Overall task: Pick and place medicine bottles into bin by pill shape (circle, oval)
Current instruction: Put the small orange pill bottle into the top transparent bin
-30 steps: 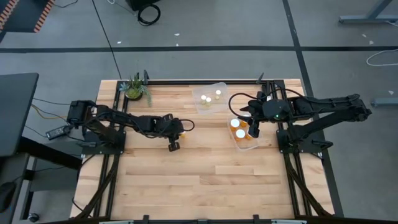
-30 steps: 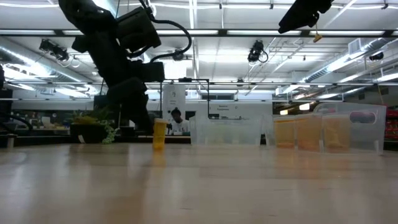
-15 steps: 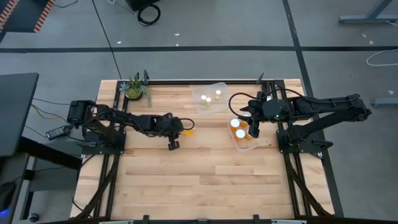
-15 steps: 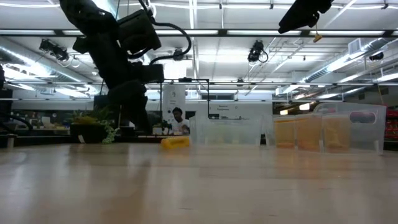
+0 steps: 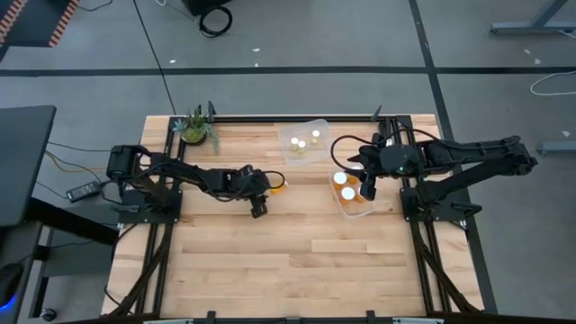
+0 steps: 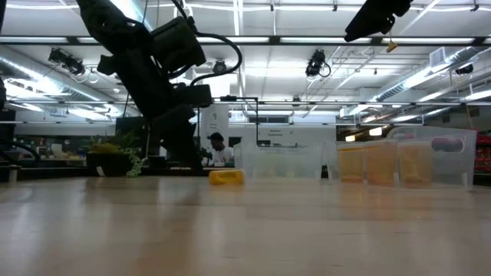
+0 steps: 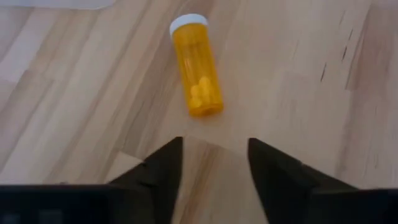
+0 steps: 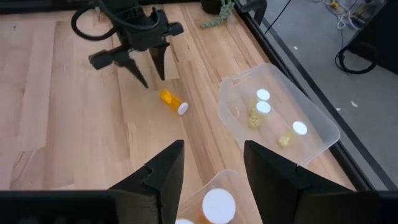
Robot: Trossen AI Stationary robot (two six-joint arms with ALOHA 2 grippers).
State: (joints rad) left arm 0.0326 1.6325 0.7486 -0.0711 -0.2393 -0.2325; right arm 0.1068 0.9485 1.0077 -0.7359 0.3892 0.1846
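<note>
One amber medicine bottle with a white cap lies on its side on the wooden table, its cap toward the table's right. It also shows in the high view and the low view. My left gripper stands open just short of the bottle's base end, slanting down and touching nothing. My right gripper hangs open and holds nothing, above a clear bin with orange bottles. A second clear bin at the far side holds three white-capped bottles.
A small potted plant stands at the table's far left corner. The two bins sit close together right of centre. Bare wood spreads across the whole near half of the table. Black arm frames run along both side edges.
The bottle stood upright beside my left gripper a second ago. It has since tipped over and now lies on its side. It has also rolled a little toward the table's right. My right arm has kept still.
</note>
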